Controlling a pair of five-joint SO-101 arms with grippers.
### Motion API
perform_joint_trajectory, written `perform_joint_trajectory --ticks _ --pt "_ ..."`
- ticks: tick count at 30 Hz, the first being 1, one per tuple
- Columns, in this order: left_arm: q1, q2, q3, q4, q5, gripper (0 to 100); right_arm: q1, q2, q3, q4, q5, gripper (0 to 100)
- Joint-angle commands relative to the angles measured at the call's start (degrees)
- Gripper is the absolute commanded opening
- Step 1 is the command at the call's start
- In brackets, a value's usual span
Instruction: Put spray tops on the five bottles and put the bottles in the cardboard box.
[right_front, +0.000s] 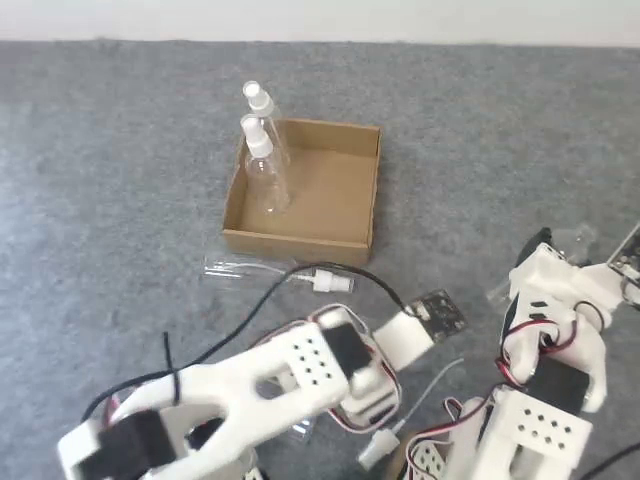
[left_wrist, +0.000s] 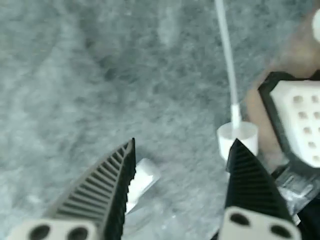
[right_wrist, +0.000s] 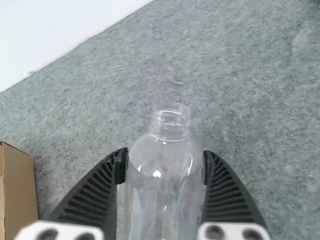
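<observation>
Right now a topless bottle (right_wrist: 161, 165) is pinched between the jaws of the right gripper (right_wrist: 164, 153), its open neck pointing away from the wrist, over the grey carpet (right_front: 110, 180) at the right edge of the high view. At the lower centre of that view a loose spray top (right_front: 376, 447) with its thin tube lies on the carpet. It is just beside the left gripper (left_wrist: 183, 145), whose jaws are spread wide above what looks like another white spray top. A fitted bottle (right_front: 262, 270) lies flat just in front of the cardboard box (right_front: 300, 243) in the upper middle. One capped bottle (right_front: 268, 172) stands inside the box by its left wall, and a second capped bottle (right_front: 258, 100) stands at its far left corner.
</observation>
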Motion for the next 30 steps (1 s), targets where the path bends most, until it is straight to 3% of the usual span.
perform_joint_trajectory --ticks 1,22,30 --pt "2.2 3.08 -6.64 -1.85 3.69 28 0.75 -1.54 -1.05 -1.54 -0.53 2.0" --pt "2.29 22.42 -19.91 -1.76 4.22 27 0.75 -1.54 -1.14 -1.54 -0.53 2.0" --pt "2.29 26.11 -22.02 -1.76 1.93 13 0.75 -1.54 -1.14 -1.63 -0.44 2.0"
